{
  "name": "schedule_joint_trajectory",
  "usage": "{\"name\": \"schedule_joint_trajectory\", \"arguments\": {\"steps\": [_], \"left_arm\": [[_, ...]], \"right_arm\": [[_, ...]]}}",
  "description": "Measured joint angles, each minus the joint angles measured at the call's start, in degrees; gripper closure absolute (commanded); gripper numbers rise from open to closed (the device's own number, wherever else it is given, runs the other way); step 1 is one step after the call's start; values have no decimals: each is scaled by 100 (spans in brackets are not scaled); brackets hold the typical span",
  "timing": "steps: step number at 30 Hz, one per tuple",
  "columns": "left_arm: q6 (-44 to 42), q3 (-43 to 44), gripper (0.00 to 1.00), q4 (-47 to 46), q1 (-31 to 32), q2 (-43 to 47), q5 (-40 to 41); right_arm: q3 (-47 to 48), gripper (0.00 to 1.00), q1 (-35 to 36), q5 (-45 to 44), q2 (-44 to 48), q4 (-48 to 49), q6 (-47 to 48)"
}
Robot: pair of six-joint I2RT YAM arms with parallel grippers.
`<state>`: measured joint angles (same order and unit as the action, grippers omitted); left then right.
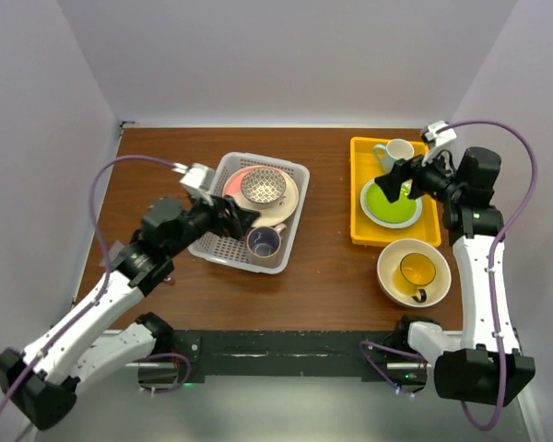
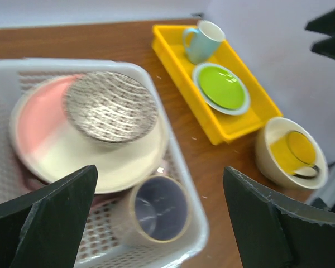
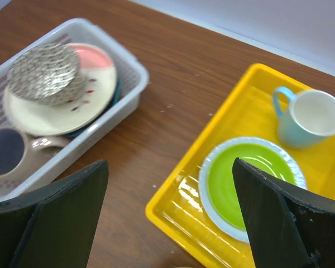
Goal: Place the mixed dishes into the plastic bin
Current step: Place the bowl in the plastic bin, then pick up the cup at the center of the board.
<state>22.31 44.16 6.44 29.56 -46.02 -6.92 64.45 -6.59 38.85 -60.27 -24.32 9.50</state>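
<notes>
The white plastic bin (image 1: 221, 247) holds a pink-and-cream plate (image 2: 111, 162), a small patterned bowl (image 1: 263, 186) resting on it, and a beige mug (image 1: 264, 242) lying at the near end. My left gripper (image 1: 242, 217) hovers open over the bin, with the beige mug (image 2: 156, 209) below its gap and nothing held. A large cream bowl (image 1: 414, 272) with a yellow mug (image 1: 417, 272) inside stands on the table at the right. My right gripper (image 1: 394, 181) hangs open and empty above the yellow tray.
The yellow tray (image 1: 364, 152) at the back right carries a green plate (image 1: 390, 203) and a light blue mug (image 1: 394, 152). Brown table (image 1: 332, 267) shows between bin and tray. White walls close in on three sides.
</notes>
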Motion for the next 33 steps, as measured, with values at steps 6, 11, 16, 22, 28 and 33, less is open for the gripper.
{"name": "schedule_joint_trajectory", "arguments": {"steps": [6, 11, 16, 22, 28, 33], "left_arm": [[748, 431, 0, -168, 2006, -1401, 282], [1174, 1226, 0, -210, 2997, -2704, 682], [1471, 2076, 3, -280, 3539, -3759, 892], [1779, 2966, 9, -452, 3840, -4966, 960], [1945, 4057, 22, -573, 3862, -6203, 833], [2076, 5045, 33, -461, 3884, -7101, 678]], "right_arm": [[-2, 2, -481, -691, 98, 122, -520], [-2, 2, -739, -931, 179, 122, -708], [-2, 2, -861, -938, 186, 120, -785], [-24, 2, -920, -933, 188, 120, -807], [-42, 3, -933, -933, 188, 122, -796], [-94, 3, -977, -933, 188, 120, -780]]}}
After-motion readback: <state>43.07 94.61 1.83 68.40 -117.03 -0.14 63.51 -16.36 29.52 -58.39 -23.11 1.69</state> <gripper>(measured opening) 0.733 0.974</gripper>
